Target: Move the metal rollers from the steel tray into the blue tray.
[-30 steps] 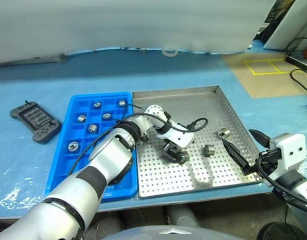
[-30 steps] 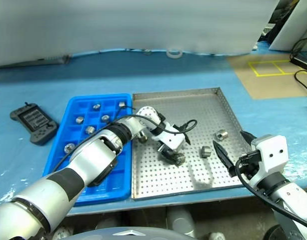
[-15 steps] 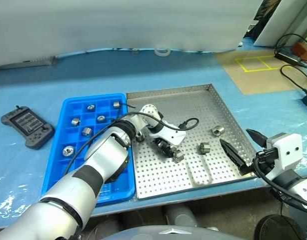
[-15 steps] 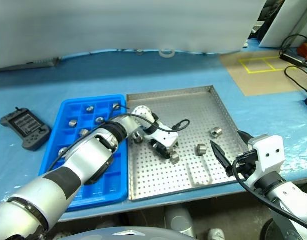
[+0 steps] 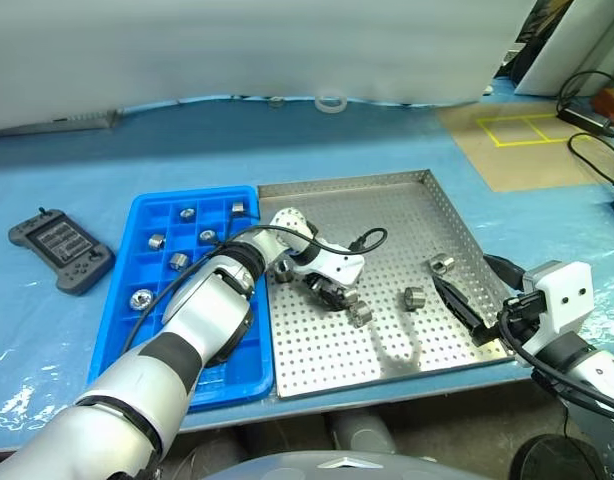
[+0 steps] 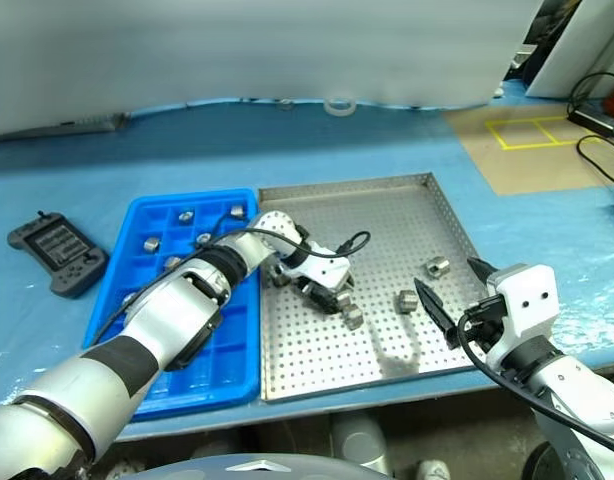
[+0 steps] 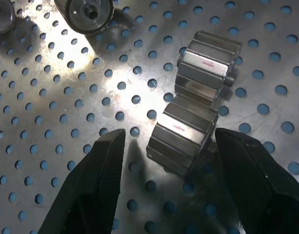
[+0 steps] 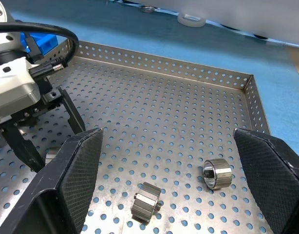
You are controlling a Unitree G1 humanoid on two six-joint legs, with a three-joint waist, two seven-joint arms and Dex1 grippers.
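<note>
large square perforated steel tray (image 5: 387, 205) on the blue-covered table (image 5: 287, 140), touching the bright blue compartmented plastic tray (image 5: 127, 330) on its left. left pincer (image 7: 164, 146) down on the steel floor, black fingers (image 7: 98, 165) part open either side of a small ridged silver metal roller (image 7: 181, 139) – neither pad visibly touching it; a second ridged roller (image 7: 205, 68) lies against it. two more rollers (image 5: 415, 298) (image 5: 441, 265) loose nearer the right rim. several rollers (image 5: 141, 298) in the blue tray's upper compartments – its near part hidden behind the left arm. right pincer (image 8: 166, 180) spread wide, empty, above the steel tray's right edge. black handheld controller (image 5: 62, 250) well left.
</note>
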